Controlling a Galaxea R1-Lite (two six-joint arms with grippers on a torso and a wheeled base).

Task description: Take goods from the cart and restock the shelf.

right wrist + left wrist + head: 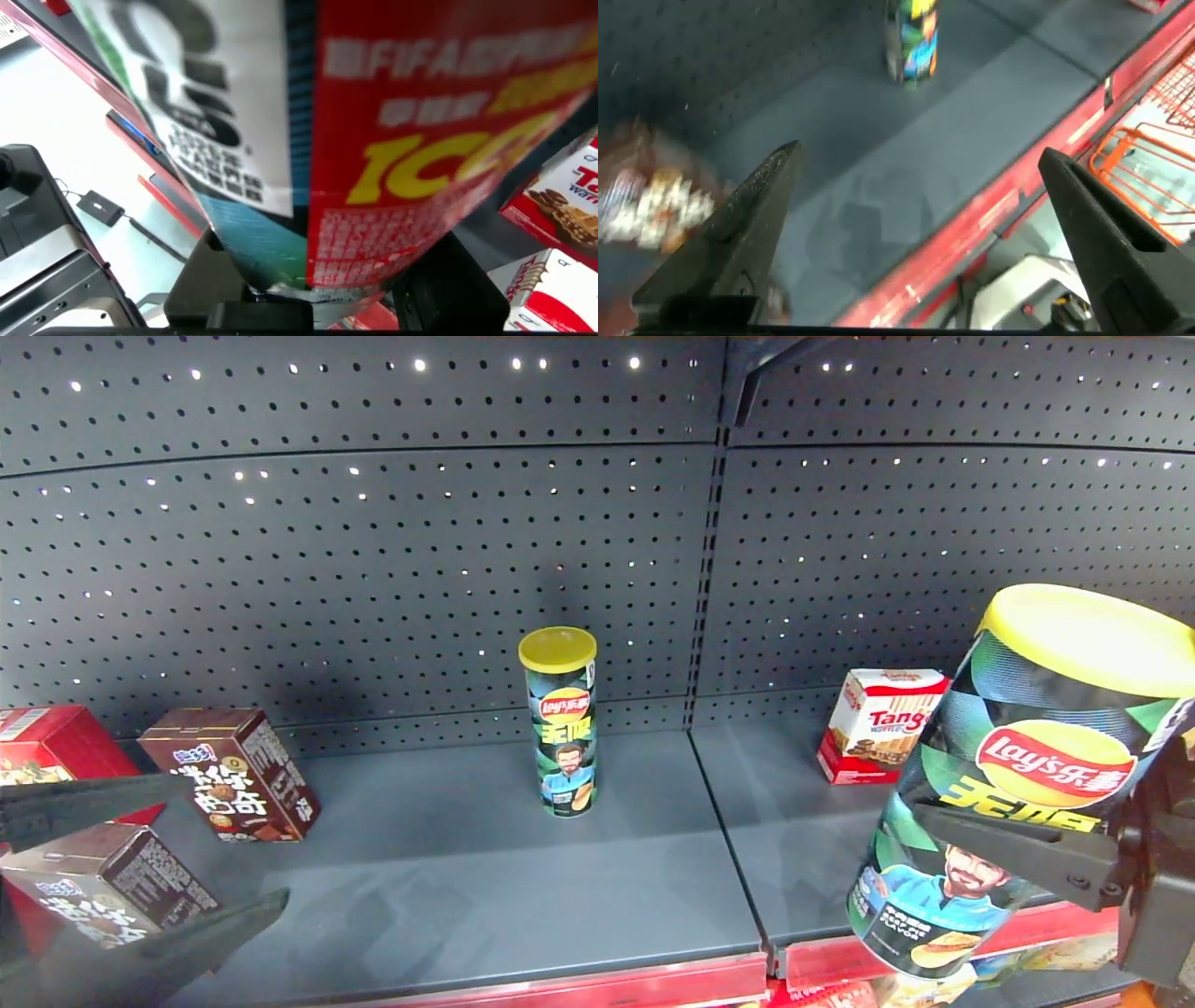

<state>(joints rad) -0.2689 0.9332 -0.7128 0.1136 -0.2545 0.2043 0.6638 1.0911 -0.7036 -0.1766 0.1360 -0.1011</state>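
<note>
Right gripper (1008,840) clamps tall glossy yellow-lidded crisp tube (1046,747) mid-body, lower right of frame. Likely light, stiff, slick, crushable, so a mid-body hold suits. Left gripper (224,845) spread, empty, lower left.

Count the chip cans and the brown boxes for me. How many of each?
Chip cans: 2, the shelf can and the held can in the right gripper
Brown boxes: 2, the back box and the front box
Total: 4

Chip can (374,140) up close; wafer boxes (561,207) near
</note>
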